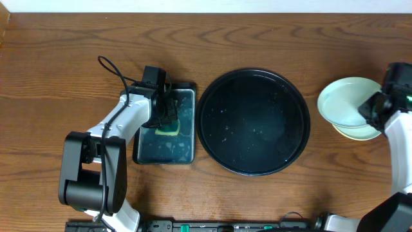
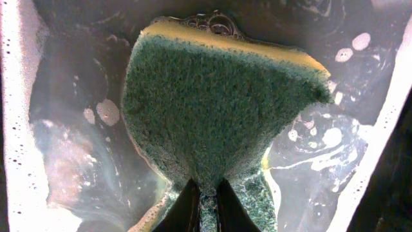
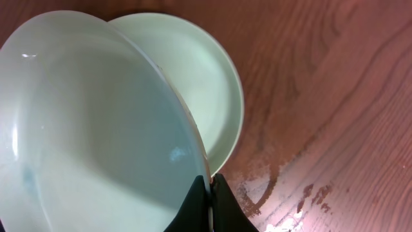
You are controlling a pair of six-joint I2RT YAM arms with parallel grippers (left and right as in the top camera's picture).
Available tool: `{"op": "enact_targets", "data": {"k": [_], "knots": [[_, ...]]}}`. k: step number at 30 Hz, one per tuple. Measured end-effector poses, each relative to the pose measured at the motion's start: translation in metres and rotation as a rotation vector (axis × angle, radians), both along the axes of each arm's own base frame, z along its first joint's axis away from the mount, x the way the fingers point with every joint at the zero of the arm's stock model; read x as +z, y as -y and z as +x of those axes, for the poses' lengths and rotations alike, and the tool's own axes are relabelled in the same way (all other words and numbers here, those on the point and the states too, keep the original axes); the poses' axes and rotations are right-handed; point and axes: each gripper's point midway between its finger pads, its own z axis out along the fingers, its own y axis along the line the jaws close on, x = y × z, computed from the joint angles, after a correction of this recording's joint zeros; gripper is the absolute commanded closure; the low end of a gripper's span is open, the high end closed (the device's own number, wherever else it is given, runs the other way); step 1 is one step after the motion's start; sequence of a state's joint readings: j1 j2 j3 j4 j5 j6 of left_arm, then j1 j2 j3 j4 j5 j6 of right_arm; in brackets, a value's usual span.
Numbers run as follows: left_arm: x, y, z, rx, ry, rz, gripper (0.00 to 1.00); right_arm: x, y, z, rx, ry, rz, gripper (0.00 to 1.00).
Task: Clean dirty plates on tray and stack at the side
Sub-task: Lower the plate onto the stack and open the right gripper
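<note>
At the right edge of the overhead view, the right gripper point(image 3: 209, 187) pinches the rim of a mint-aqua plate point(image 3: 90, 129) overlapping a paler plate point(image 3: 209, 84), beside the round black tray point(image 1: 253, 122). At frame left, the left gripper point(image 2: 205, 193) squeezes a soft sponge point(image 2: 219, 109). The plates look rigid, glossy, likely slippery; the rim suits gripping.

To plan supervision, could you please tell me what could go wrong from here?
The right end effector pinches the pale mint round plate only at its rim, offset over the pale yellow plate; it could slip or stack crookedly. The left end effector clamps the green-and-yellow sponge in the soapy rectangular black tray; lifting it may drip onto the wooden table.
</note>
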State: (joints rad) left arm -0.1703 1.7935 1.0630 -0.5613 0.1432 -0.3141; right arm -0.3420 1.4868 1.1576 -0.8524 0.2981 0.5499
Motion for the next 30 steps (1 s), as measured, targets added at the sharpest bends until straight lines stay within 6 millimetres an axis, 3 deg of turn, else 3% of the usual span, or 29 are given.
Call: {"op": "enact_targets", "data": {"k": [11, 22, 30], "knots": [[0.0, 0.0, 0.0, 0.0, 0.0, 0.0, 0.92, 0.0, 0.039, -0.018, -0.132, 0.039, 0.027, 0.99], [0.0, 0.0, 0.0, 0.0, 0.0, 0.0, 0.92, 0.0, 0.043, -0.013, -0.135, 0.058, 0.023, 0.99], [0.0, 0.0, 0.0, 0.0, 0.0, 0.0, 0.92, -0.027, 0.047, -0.005, -0.135, 0.011, 0.05, 0.98]]}}
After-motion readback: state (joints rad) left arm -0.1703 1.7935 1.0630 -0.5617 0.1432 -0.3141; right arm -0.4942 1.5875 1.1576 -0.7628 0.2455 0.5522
